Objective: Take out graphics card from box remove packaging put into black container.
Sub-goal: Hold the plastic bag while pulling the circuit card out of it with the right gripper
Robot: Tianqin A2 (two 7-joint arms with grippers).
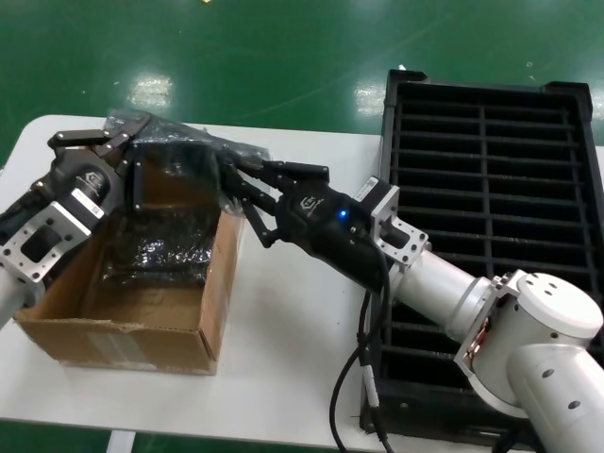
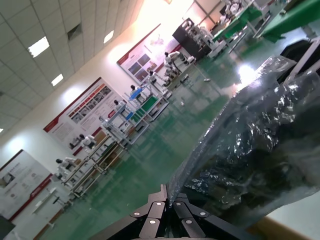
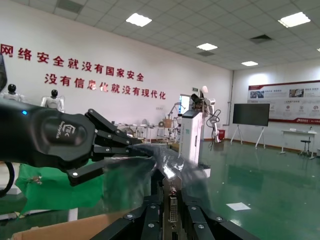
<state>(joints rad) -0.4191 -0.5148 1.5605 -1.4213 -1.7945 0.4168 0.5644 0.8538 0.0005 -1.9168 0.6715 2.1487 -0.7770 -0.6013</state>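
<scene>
Now I hold the bag (image 1: 179,189) over the box (image 1: 142,311): left gripper (image 1: 118,151) pinches its far corner, right gripper (image 1: 247,193) grips the card (image 3: 172,207) bracket between narrow jaws; I pull apart slowly.

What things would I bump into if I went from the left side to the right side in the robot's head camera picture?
Left gripper pinching the packaging → box → right gripper gripping the graphics card → black container.
</scene>
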